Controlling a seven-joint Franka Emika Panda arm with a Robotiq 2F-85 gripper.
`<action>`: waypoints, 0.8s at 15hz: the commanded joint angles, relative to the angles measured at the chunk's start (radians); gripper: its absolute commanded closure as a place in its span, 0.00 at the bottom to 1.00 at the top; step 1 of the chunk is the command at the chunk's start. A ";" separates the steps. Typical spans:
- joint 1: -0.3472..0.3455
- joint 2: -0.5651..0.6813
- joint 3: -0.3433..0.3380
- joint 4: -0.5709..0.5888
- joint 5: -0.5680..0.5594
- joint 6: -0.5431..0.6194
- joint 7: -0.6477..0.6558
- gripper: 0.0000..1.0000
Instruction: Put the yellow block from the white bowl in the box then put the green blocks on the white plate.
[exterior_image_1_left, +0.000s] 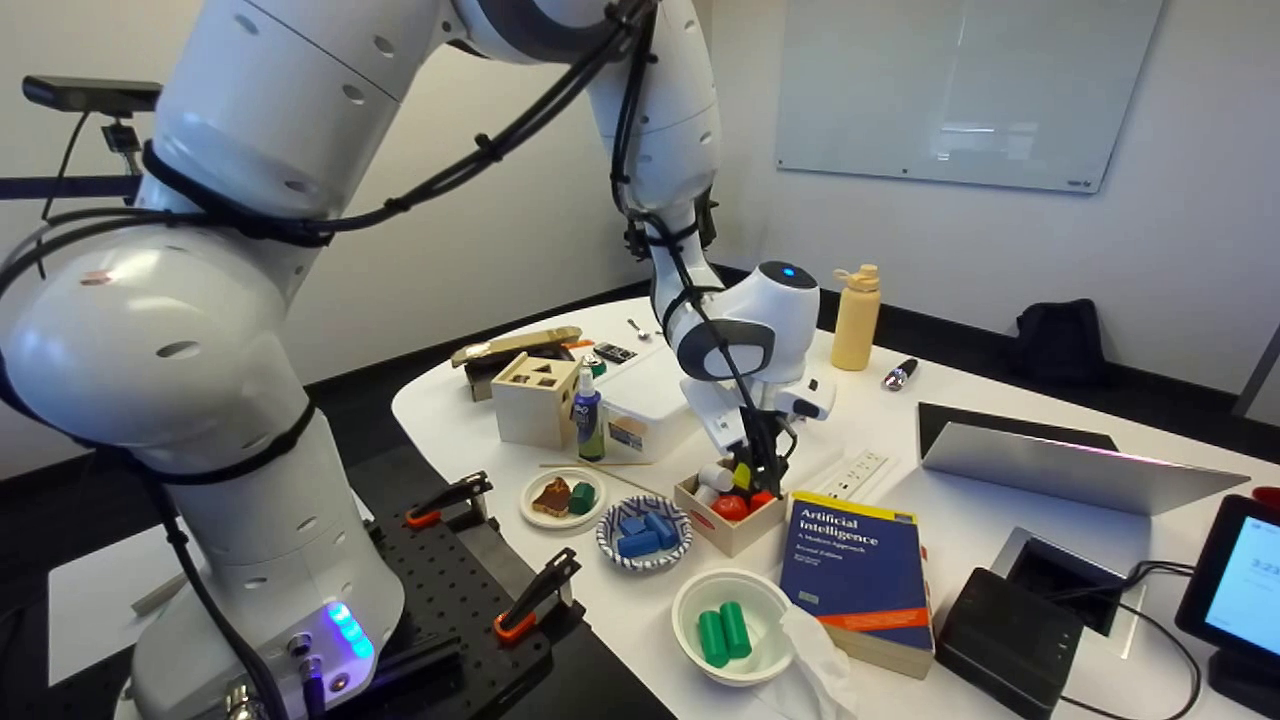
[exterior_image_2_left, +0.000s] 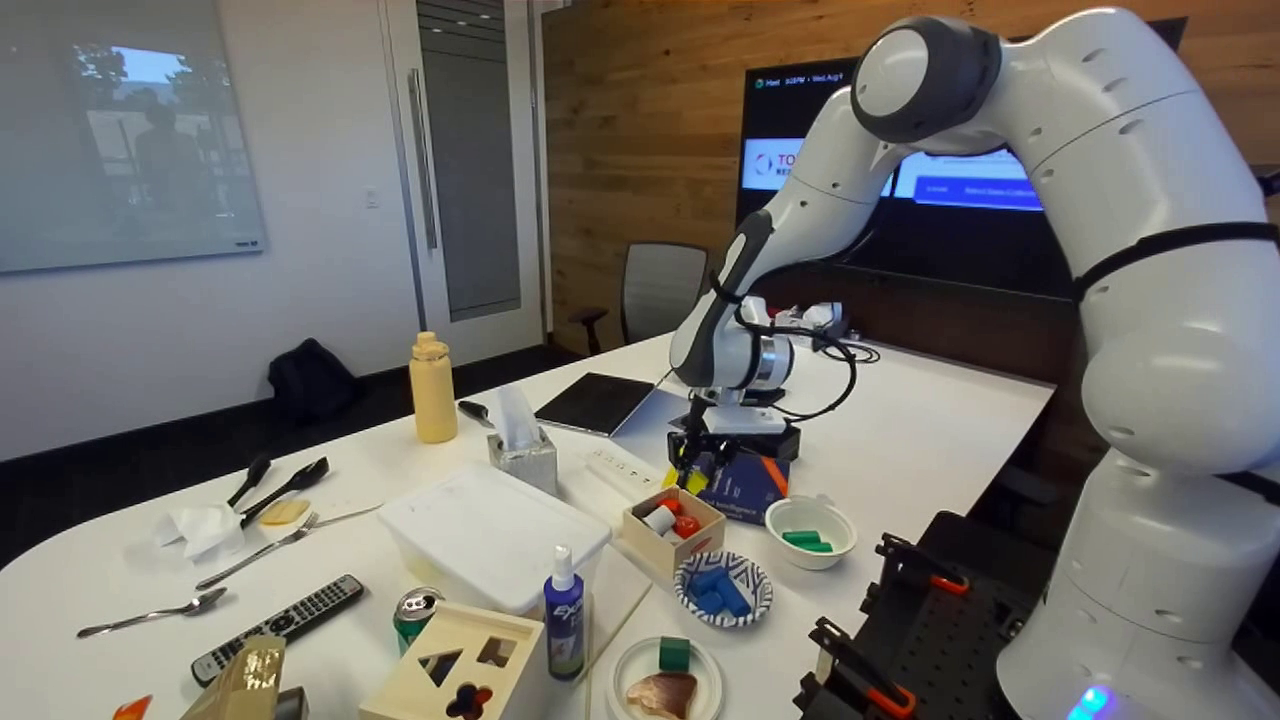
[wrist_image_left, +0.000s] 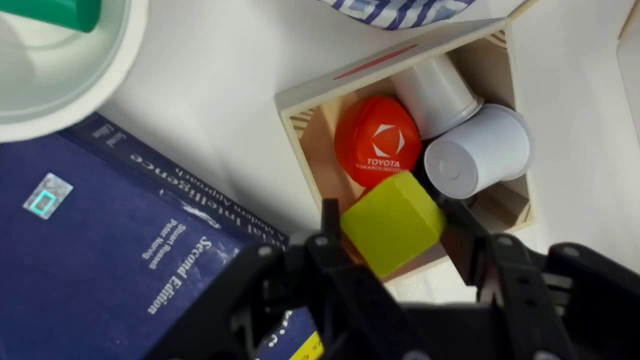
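Note:
The yellow block (wrist_image_left: 392, 222) sits between the fingers of my gripper (wrist_image_left: 387, 212), which is shut on it. It is over the small wooden box (wrist_image_left: 390, 65), with one box corner below it. The box also shows in both exterior views (exterior_image_1_left: 735, 538) (exterior_image_2_left: 648, 545). The yellow block shows at the box in both exterior views (exterior_image_1_left: 742, 476) (exterior_image_2_left: 690, 481). The white bowl (exterior_image_1_left: 765, 615) holds the green blocks (exterior_image_1_left: 724, 634), lying on their sides. The white plate (exterior_image_1_left: 535, 512) holds a brown piece and a dark green block. The plate is out of the wrist view.
The box holds a red ball (wrist_image_left: 377, 140), white cups (wrist_image_left: 475, 150) and another red object. A patterned bowl of blue blocks (exterior_image_1_left: 643, 538) stands beside the box. A thick blue book (exterior_image_1_left: 860, 565) lies on the other side. A lidded tub (exterior_image_2_left: 490, 540) and spray bottle (exterior_image_2_left: 564, 615) stand nearby.

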 joint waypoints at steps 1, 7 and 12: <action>-0.022 0.065 0.023 0.063 -0.006 -0.020 -0.002 0.22; -0.160 -0.046 0.071 -0.006 0.030 -0.060 -0.055 0.00; -0.238 -0.170 -0.011 -0.092 0.043 -0.232 -0.083 0.00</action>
